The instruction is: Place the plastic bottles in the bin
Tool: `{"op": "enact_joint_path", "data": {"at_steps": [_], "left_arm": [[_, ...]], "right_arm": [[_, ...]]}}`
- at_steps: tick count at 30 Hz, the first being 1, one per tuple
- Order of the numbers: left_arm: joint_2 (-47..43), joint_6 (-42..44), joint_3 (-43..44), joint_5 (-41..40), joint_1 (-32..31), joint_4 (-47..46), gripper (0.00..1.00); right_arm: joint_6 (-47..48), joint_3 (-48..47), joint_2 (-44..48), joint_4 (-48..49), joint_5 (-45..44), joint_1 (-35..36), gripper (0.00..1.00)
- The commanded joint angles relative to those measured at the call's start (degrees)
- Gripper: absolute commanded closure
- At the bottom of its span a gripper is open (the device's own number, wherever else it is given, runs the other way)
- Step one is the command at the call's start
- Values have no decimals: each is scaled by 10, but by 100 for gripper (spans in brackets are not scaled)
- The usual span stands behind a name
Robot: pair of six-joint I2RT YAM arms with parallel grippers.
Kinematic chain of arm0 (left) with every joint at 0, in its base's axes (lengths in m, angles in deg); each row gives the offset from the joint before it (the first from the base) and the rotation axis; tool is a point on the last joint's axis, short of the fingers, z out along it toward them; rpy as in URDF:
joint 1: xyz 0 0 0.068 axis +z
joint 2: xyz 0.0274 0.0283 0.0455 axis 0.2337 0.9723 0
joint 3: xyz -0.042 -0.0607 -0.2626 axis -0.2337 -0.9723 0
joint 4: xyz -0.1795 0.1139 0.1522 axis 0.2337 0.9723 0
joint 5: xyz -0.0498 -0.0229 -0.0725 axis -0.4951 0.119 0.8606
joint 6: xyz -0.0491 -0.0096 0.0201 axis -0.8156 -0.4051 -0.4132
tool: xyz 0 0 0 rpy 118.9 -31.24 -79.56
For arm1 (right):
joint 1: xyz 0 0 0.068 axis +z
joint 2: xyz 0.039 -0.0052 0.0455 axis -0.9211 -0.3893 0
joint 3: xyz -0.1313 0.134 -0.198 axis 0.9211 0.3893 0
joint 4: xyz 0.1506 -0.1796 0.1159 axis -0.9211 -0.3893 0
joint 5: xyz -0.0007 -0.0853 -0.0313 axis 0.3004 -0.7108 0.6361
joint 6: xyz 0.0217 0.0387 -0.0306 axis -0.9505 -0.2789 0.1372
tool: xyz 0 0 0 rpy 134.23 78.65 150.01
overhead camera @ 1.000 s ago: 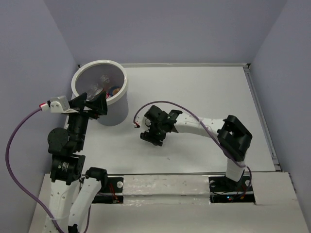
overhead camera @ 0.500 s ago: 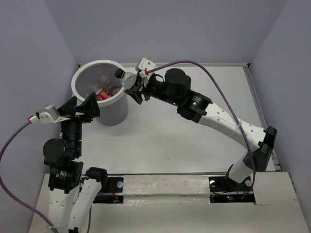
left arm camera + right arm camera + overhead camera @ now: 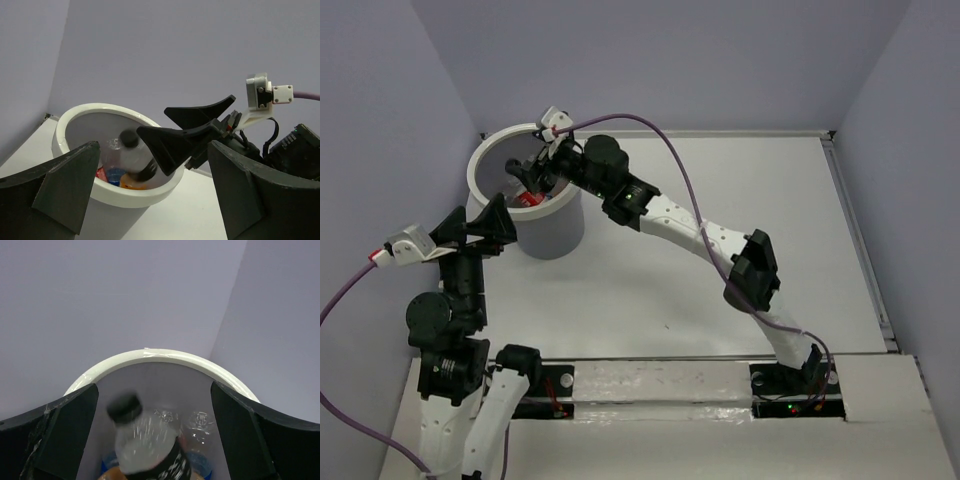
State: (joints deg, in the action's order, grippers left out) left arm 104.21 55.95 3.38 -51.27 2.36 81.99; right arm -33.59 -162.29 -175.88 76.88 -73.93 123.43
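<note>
The white bin (image 3: 485, 156) stands at the table's far left corner. My right gripper (image 3: 527, 176) hangs open over its mouth. Below the spread fingers a black-labelled plastic bottle (image 3: 145, 445) with a black cap is blurred in mid-air inside the bin (image 3: 160, 356), touching neither finger. The left wrist view shows the same bottle (image 3: 132, 157) just under the right gripper (image 3: 153, 121). More bottles lie at the bottom: a red-labelled one (image 3: 528, 199), an orange one (image 3: 131, 185) and clear ones (image 3: 200, 422). My left gripper (image 3: 480, 216) is open and holds nothing, beside the bin's near-left side.
The white table (image 3: 720, 220) stretches right of the bin, with a raised edge (image 3: 855, 230) on its right side. Grey-violet walls close in at the back and both sides. The right arm (image 3: 700, 235) spans the table diagonally, its purple cable (image 3: 660, 140) arching above.
The right arm swung from mid-table to above the bin carrying the bottle, then opened; the bottle now drops into the bin. The left gripper drew back a little toward the near left.
</note>
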Motion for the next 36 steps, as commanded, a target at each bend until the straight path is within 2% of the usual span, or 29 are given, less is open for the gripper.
{"op": "enact_joint_path", "data": {"at_steps": [1,7,10,11,13,14,15,16,18,19,20,21,22,23,24,25,26,28,31,32,33,34,35,36], "left_arm": [[-7,11,-3,-15,-4,-17,1],[-5,12,-2,-15,-6,-17,1],[-5,12,-4,-16,-8,-19,1],[-6,12,-6,-16,-8,-20,1],[-6,11,-9,-13,-11,-24,1],[-3,12,-10,-10,-11,-26,1],[-2,11,-12,-8,-13,-28,1],[-1,11,-14,1,-14,-31,1],[1,8,-23,14,-18,-45,1],[3,6,-25,35,-18,-48,1],[7,6,-28,50,-20,-56,1],[7,4,-30,66,-20,-61,1],[12,0,-32,100,-20,-66,1],[13,-7,-37,119,-21,-74,1],[16,-11,-38,133,-21,-79,1],[21,-16,-40,162,-21,-82,1],[25,-21,-41,183,-21,-90,1],[42,-33,-37,220,-21,-94,1],[55,-48,-31,258,-21,-102,1],[56,-52,-37,265,-22,-105,1],[54,-56,-42,272,-22,-106,1],[51,-59,-48,280,-22,-108,1],[49,-65,-61,282,-21,-110,1],[42,-69,-67,283,-21,-110,1]], "right_arm": [[-12,-78,10,16,-7,3,0],[1,-19,74,26,-34,3,0],[6,92,129,71,-83,3,0],[10,128,175,99,-107,3,0],[16,250,228,134,-141,3,3],[21,296,285,175,-178,3,4],[24,339,315,192,-199,3,4],[28,421,346,203,-223,3,6],[35,505,449,238,-290,3,11],[34,587,487,252,-315,3,12],[35,626,566,266,-353,3,19],[33,662,567,270,-375,3,25],[29,696,647,273,-401,3,34],[18,759,689,269,-438,3,45],[16,787,728,266,-454,3,71],[8,811,806,253,-470,3,86],[-20,847,844,204,-492,3,100],[-45,880,945,147,-516,3,100],[-66,927,1054,97,-536,3,100],[-72,937,1075,78,-545,3,96],[-74,944,1092,70,-544,3,86],[-74,955,1106,62,-544,3,66],[-70,956,1123,54,-543,3,1],[-64,958,1126,53,-543,3,0]]}}
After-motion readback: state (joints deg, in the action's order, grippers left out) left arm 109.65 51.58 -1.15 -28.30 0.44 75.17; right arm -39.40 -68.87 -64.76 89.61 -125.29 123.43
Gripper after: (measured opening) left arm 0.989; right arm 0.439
